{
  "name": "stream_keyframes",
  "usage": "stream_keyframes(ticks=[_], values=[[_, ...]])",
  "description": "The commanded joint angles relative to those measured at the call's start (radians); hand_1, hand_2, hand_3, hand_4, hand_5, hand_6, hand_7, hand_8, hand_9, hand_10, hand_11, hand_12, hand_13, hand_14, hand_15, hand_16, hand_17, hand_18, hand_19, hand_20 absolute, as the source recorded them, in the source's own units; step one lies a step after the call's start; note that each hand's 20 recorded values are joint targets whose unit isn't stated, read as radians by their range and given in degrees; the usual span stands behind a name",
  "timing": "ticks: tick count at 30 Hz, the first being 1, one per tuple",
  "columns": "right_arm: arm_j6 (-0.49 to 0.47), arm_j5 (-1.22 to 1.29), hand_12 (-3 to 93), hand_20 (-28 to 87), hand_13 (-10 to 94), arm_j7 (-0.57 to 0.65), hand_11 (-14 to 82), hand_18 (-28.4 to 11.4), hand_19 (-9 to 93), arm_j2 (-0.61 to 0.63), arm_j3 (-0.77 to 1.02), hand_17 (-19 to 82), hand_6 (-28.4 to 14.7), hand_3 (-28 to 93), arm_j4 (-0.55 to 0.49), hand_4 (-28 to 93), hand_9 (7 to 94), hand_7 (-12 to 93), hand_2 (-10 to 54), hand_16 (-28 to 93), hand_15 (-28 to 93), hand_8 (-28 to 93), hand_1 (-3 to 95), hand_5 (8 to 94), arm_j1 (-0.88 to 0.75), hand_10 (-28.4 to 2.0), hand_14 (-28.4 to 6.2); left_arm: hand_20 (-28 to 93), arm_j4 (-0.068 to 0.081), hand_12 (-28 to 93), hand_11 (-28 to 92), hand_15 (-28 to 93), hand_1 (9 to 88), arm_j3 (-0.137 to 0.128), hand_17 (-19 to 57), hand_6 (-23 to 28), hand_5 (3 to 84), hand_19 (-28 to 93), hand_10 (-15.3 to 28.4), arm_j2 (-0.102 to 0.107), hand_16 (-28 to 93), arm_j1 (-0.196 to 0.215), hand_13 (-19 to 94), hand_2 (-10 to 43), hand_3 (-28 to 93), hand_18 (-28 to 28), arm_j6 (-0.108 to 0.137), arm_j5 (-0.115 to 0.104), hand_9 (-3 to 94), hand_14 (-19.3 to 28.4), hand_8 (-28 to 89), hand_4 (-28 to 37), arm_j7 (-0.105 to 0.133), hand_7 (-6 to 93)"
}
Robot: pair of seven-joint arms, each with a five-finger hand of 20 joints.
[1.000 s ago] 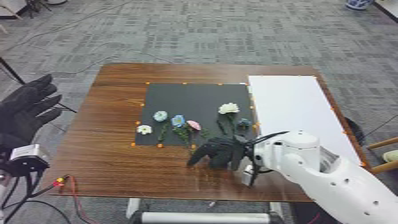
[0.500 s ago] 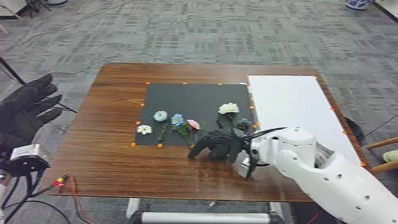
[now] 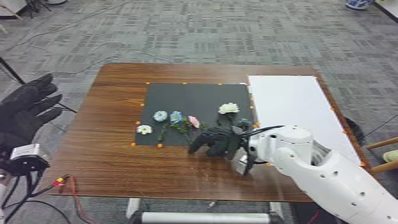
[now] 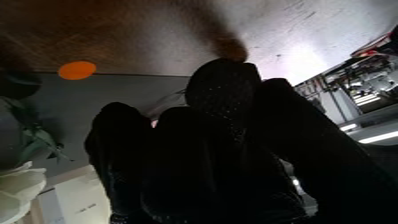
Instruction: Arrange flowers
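And it's the right hand (image 3: 215, 141) that's nearer, its grip impossible to tell, with the pink flower (image 3: 194, 121) at its eleven o'clock on the black mat (image 3: 197, 96), stem seemingly trailing toward five, the left hand (image 3: 21, 112) open, empty at nine.

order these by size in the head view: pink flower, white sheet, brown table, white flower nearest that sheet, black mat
1. brown table
2. black mat and white sheet, too alike to rank
3. white flower
4. pink flower
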Motion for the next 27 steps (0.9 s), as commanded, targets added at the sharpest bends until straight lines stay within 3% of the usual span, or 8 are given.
stream_keyframes(ticks=[1,9,12,16,23,27], values=[[0.013,0.002,31.0,73,85,0.014,55.0,-22.6,93,-0.013,0.005,59,2.8,93,-0.003,-17,87.2,17,17.4,37,82,-14,26.2,45.7,0.018,-11.0,-6.4,11,-0.003,18,18,41,23.6,0.002,-13.1,1.4,19.9,37,8.9,-0.005,-5,0.002,5,-1.2,68,18.0,0.006,-0.002,15.7,12.1,-10,-28.3,-0.006,20.3],[-0.019,0.003,31.1,73,85,-0.014,54.9,-22.6,93,-0.021,0.043,59,2.9,92,-0.016,-17,87.1,17,13.1,38,82,-14,27.5,45.9,-0.015,-11.0,-6.4,11,-0.003,18,19,41,23.6,0.002,-13.1,1.4,19.9,37,8.9,-0.010,-5,0.002,5,-1.2,68,18.0,0.005,0.000,15.7,12.1,-10,-28.3,-0.006,20.4],[-0.034,0.032,31.3,73,85,-0.039,54.8,-22.6,93,-0.022,0.077,59,3.0,91,-0.025,-19,86.8,17,5.2,38,82,-14,29.3,45.9,-0.044,-10.9,-6.3,11,0.000,18,19,41,23.6,0.005,-13.1,1.3,19.9,37,8.9,-0.008,-5,-0.005,5,-1.2,68,18.0,0.001,0.001,15.7,12.1,-10,-28.3,-0.010,20.2],[-0.060,0.057,31.2,73,84,-0.057,54.5,-22.5,93,-0.022,0.127,58,3.2,90,-0.049,-20,86.5,17,0.3,38,82,-14,28.6,45.8,-0.090,-10.9,-6.3,11,-0.001,18,19,41,23.5,0.004,-13.2,1.4,19.9,37,8.9,-0.009,-5,-0.002,5,-1.1,68,18.0,0.003,-0.001,15.7,12.1,-10,-28.3,-0.009,20.2],[-0.066,0.084,31.0,73,84,-0.052,54.1,-22.4,93,-0.018,0.131,58,3.4,89,-0.048,-22,86.5,17,-0.9,38,82,-14,28.3,46.0,-0.101,-10.9,-6.1,11,-0.003,18,18,41,23.5,0.001,-13.2,1.4,19.9,37,8.9,-0.009,-5,0.004,5,-1.2,68,18.0,0.002,0.000,15.7,12.1,-10,-28.3,-0.006,20.2],[0.008,0.132,31.1,73,84,-0.040,54.0,-22.4,93,0.008,0.185,58,3.2,88,-0.062,-22,86.3,17,0.3,38,82,-14,27.2,46.2,-0.143,-11.1,-6.2,11,-0.003,18,18,41,23.6,0.006,-13.2,1.4,19.9,37,8.9,-0.008,-5,0.000,5,-1.2,68,18.0,-0.002,0.001,15.7,12.0,-10,-28.3,-0.002,20.2]])
